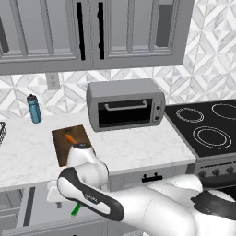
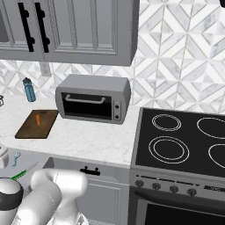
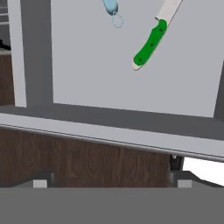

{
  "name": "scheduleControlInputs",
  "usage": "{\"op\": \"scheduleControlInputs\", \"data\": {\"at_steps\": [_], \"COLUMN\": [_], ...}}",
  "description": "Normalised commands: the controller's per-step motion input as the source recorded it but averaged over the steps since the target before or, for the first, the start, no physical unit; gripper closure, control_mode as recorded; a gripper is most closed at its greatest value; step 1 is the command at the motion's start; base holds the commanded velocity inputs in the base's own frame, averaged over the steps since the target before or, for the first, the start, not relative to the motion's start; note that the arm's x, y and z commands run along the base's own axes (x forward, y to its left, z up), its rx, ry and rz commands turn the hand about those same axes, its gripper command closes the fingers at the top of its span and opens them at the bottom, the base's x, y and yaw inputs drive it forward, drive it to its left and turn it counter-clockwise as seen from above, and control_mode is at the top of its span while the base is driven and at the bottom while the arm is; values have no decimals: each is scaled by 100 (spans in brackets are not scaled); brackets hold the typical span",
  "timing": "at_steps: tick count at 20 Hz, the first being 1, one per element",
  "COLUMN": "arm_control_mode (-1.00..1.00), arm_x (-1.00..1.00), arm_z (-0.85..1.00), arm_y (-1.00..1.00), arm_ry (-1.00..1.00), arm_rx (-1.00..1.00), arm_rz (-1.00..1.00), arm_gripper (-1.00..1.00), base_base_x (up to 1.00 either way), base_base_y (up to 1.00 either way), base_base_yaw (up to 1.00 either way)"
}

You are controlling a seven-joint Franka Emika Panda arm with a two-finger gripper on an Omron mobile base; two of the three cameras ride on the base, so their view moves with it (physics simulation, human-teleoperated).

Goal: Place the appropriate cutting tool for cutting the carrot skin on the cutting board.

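Note:
The cutting tool, a small light-blue peeler (image 3: 111,8) with a ring end, lies at the top of the hand view on the floor of an open drawer (image 3: 87,65). It also shows in the right base view as the peeler (image 2: 16,159). My gripper (image 3: 111,183) hovers over the drawer's near edge, short of the peeler. Its fingertips (image 3: 41,181) stand wide apart, open and holding nothing. The dark brown cutting board (image 1: 62,147) lies on the counter left of the toaster oven, with the small orange carrot (image 1: 70,138) on it; the same cutting board (image 2: 30,127) and carrot (image 2: 38,118) are seen from the right.
A green-handled knife (image 3: 151,43) lies in the drawer right of the peeler. On the counter stand a toaster oven (image 1: 125,108) and a blue bottle (image 1: 34,109). A black stove (image 1: 207,129) is on the right. My own arm crosses in front of the board.

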Motion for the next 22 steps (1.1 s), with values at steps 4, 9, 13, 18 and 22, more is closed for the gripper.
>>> {"op": "scheduleControlInputs", "data": {"at_steps": [4, 9, 13, 18, 22], "arm_control_mode": [-100, -100, -100, -100, -100], "arm_x": [65, 53, 19, 2, 0], "arm_z": [-29, -28, -63, -56, -36], "arm_y": [37, 30, 41, 29, 3], "arm_ry": [0, 1, 4, 1, 0], "arm_rx": [-8, -9, -7, -4, -5], "arm_rz": [0, 0, 0, 0, 0], "arm_gripper": [-100, -100, -100, -100, -100], "base_base_x": [0, 0, 0, 0, 0], "base_base_y": [0, 0, 0, 0, 0], "base_base_yaw": [0, 0, 0, 0, 0]}}
